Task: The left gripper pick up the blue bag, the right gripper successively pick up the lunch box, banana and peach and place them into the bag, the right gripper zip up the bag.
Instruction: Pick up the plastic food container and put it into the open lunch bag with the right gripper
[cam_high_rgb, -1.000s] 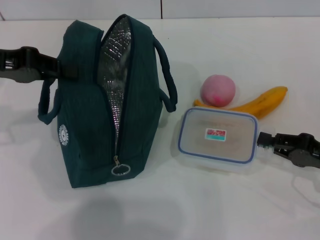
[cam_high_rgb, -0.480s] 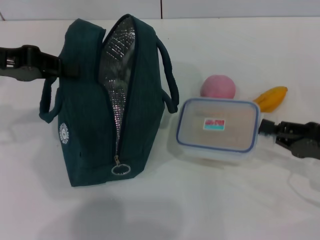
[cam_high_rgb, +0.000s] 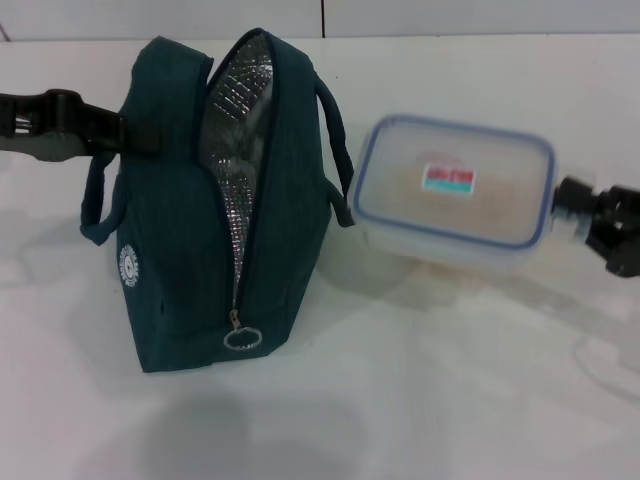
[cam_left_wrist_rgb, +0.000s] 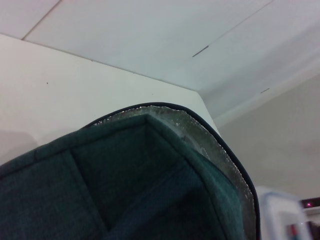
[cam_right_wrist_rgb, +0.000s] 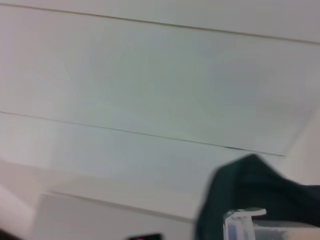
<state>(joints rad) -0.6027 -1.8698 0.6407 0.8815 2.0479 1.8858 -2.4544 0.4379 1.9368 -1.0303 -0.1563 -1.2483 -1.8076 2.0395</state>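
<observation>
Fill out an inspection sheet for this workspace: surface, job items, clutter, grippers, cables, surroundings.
Surface: white table, bare in front.
Blue bag: upright, unzipped, foil lining showing, ring pull low on the front.
Lunch box: lidded, lifted off the table beside the bag's opening, not yet inside.
Banana, peach: not visible; hidden behind the lunch box or out of view.
Clutter: nothing seen.
Left gripper: gripping the bag's left side near its top.
Right gripper: clamped on the lunch box's right end.
Cables: nothing seen.
Surroundings: pale wall panels behind the table.

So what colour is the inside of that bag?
Shiny silver foil with a quilted pattern lines the inside of the dark teal bag; the head view shows it best.
</observation>
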